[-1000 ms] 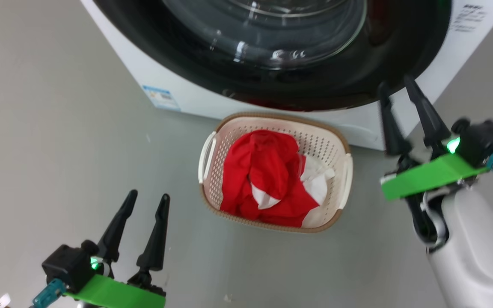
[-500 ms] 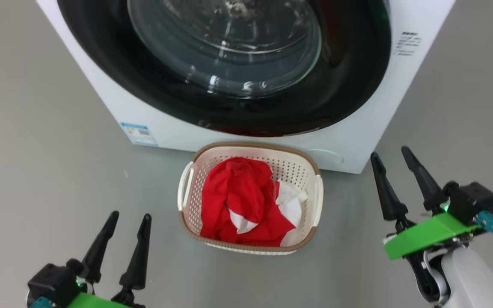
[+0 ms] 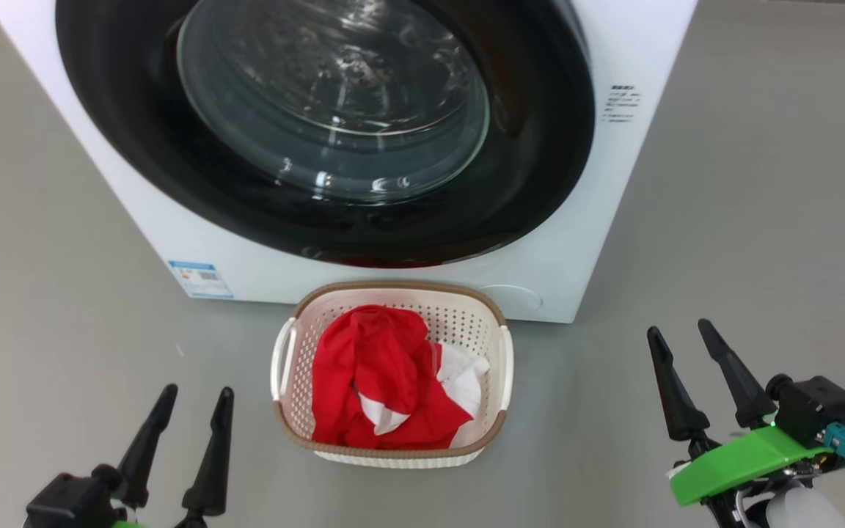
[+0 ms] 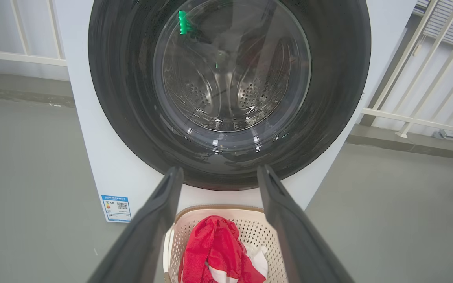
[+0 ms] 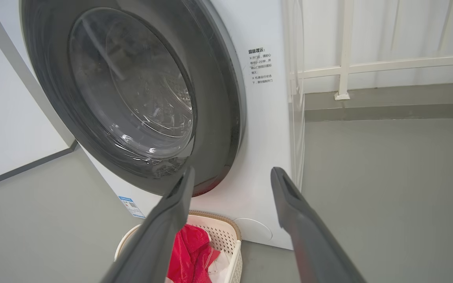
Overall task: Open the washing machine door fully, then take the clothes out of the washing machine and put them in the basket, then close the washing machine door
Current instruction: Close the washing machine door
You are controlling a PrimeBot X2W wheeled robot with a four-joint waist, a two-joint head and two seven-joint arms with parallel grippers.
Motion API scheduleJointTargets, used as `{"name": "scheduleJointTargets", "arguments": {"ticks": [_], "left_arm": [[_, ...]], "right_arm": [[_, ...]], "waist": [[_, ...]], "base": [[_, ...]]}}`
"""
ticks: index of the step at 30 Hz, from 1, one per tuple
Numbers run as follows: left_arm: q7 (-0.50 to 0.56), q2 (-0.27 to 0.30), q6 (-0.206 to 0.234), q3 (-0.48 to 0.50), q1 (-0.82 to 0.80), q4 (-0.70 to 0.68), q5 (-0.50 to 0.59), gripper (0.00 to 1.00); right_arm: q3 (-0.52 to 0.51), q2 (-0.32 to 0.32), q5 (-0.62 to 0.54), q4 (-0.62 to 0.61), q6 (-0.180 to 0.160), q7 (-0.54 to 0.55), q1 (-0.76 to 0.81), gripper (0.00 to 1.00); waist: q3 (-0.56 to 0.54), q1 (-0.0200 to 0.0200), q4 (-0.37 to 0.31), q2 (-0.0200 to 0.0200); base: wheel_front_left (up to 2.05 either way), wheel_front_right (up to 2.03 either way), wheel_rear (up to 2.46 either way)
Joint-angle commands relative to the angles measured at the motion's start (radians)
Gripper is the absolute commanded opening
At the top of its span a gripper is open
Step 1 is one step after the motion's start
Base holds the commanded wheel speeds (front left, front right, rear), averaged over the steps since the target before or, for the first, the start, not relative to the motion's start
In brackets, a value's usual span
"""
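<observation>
Beside the basket (image 3: pixel 393 287), left claw (image 3: pixel 199 389), right claw (image 3: pixel 678 327) agape.

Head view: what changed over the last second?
The right tool drew back from the rim of the washing machine door, down to the right of the basket, open and empty. The camera also shifted, so the whole scene slid. Unchanged: door shut, clothes in the basket, left tool open and idle.

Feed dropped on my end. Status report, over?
Open and empty: left gripper, right gripper. Shut: washing machine door. Visible clothes in basket, which sits right before washing machine.
</observation>
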Motion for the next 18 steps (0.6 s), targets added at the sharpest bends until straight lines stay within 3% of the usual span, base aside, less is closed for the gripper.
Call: {"name": "scheduleJointTargets", "arguments": {"ticks": [1, 18], "left_arm": [[-0.012, 0.026, -0.006, 0.046, 0.0, -0.02, 0.012, 1.0], [-0.012, 0.016, -0.006, 0.085, 0.056, -0.018, 0.045, 1.0]], "right_arm": [[0.015, -0.003, 0.009, -0.027, -0.001, -0.006, 0.008, 1.0], [0.004, -0.017, 0.016, -0.043, -0.001, -0.006, 0.097, 1.0]], "waist": [[-0.021, 0.0, -0.022, 0.0], [-0.076, 0.0, -0.094, 0.0]], "base": [[0.0, 0.0, 0.0], [0.0, 0.0, 0.0]]}}
